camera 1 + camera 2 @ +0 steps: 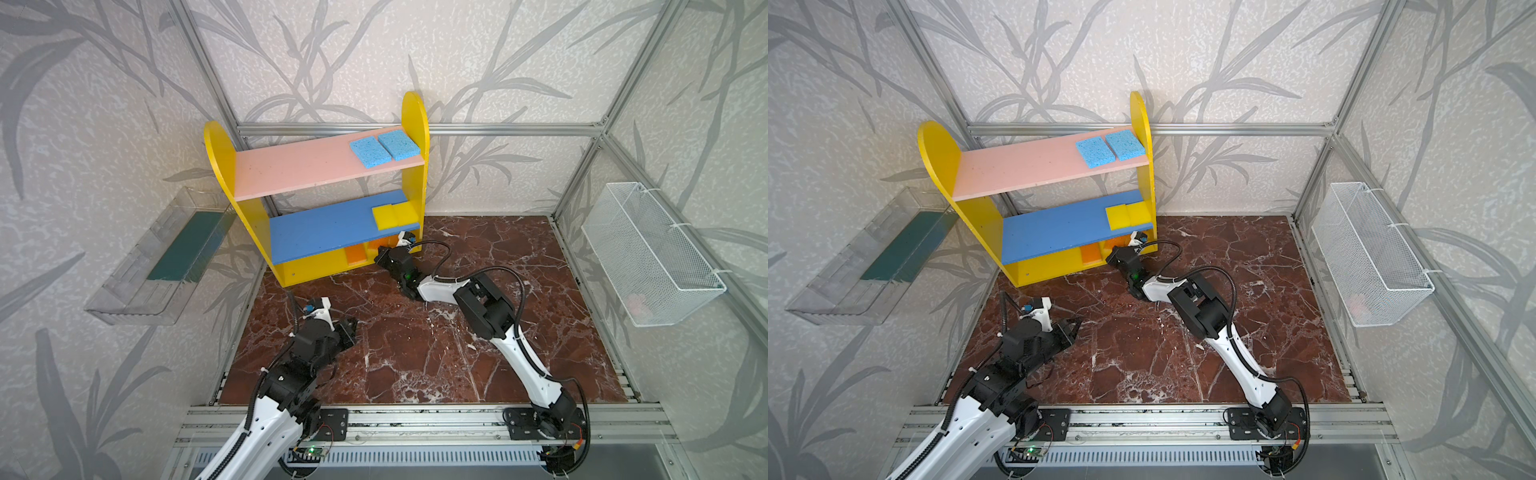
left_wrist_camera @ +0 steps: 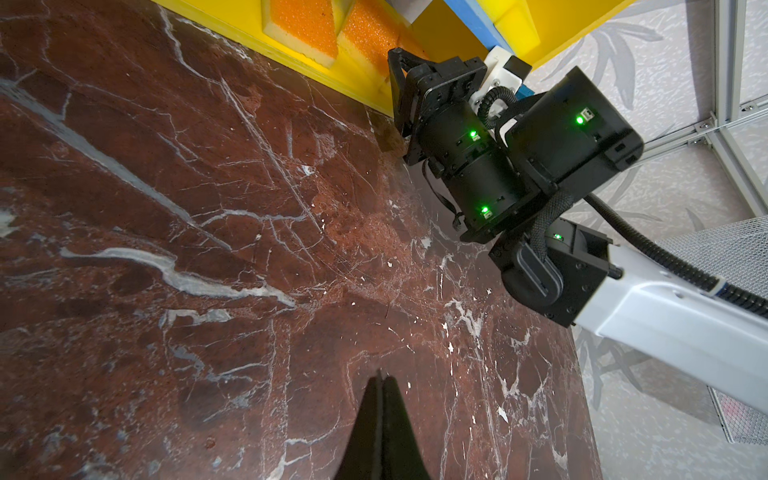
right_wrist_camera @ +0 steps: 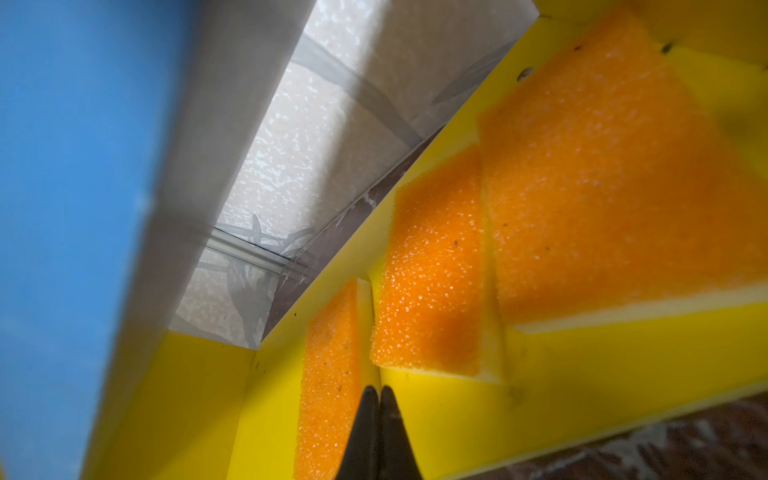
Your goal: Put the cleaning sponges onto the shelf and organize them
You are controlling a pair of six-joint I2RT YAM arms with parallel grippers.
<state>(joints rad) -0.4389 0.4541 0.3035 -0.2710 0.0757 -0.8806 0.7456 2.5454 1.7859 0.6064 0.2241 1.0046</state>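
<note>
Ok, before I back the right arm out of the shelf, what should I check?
1. The right gripper shut, empty: ok.
2. The left gripper shut, empty, above the table: ok.
3. Two blue sponges side by side on pink board: ok.
4. Two yellow sponges side by side on blue board: ok.
5. Three orange sponges lying square on yellow base: cannot tell.
6. Room under blue board for retreat: cannot tell.

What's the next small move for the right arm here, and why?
Probably back the right gripper straight out of the bottom level of the shelf. Its jaws are shut and empty, tips over the yellow base beside an orange sponge that already lies there. Blue sponges sit on the pink board, yellow sponges on the blue board, so placing looks done.
</note>
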